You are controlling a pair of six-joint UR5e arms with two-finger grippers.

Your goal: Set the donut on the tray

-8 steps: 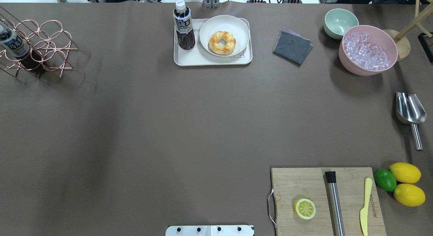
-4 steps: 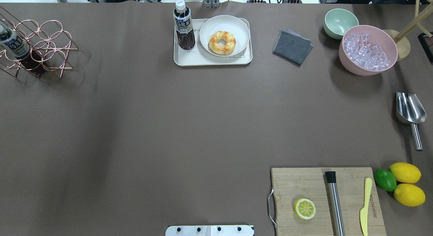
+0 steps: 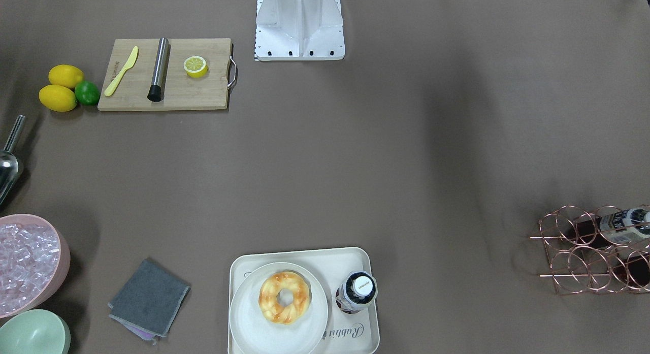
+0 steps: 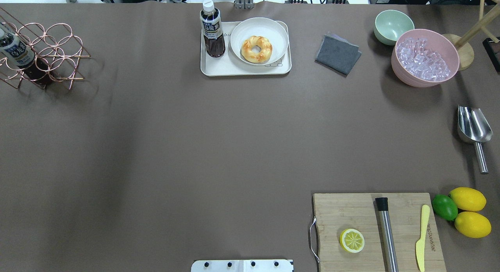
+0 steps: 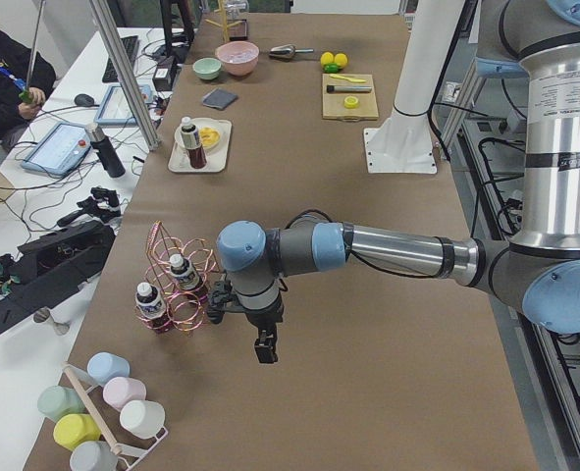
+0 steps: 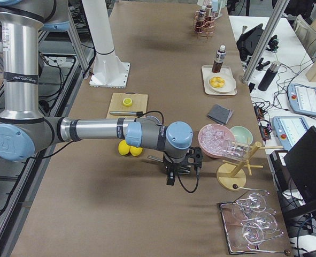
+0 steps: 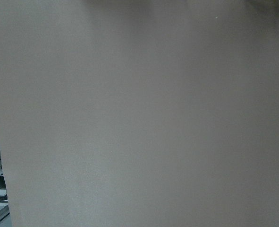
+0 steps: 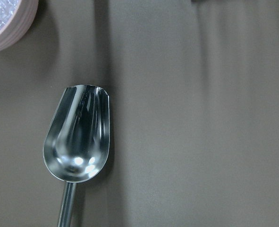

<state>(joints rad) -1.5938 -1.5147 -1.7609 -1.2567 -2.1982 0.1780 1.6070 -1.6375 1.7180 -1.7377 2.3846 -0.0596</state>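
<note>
The donut (image 4: 256, 48) is a braided golden ring. It lies on a round off-white plate (image 4: 279, 34) that stands on the cream tray (image 4: 218, 67) at the table's far middle. It also shows in the front-facing view (image 3: 284, 297) on the tray (image 3: 365, 339). Neither gripper is in the overhead or front-facing view. The left gripper (image 5: 265, 351) hangs over bare table beside the wire rack, far from the tray. The right gripper (image 6: 170, 181) hangs over the table near the pink bowl, above the steel scoop (image 8: 78, 137). I cannot tell whether either is open or shut.
A dark tea bottle (image 4: 212, 30) stands on the tray's left part. A copper wire rack (image 4: 43, 55) with a bottle stands far left. A grey cloth (image 4: 338, 54), green bowl (image 4: 392, 26), pink ice bowl (image 4: 425, 58), scoop (image 4: 473, 129), cutting board (image 4: 351, 209) and lemons (image 4: 468, 211) are on the right.
</note>
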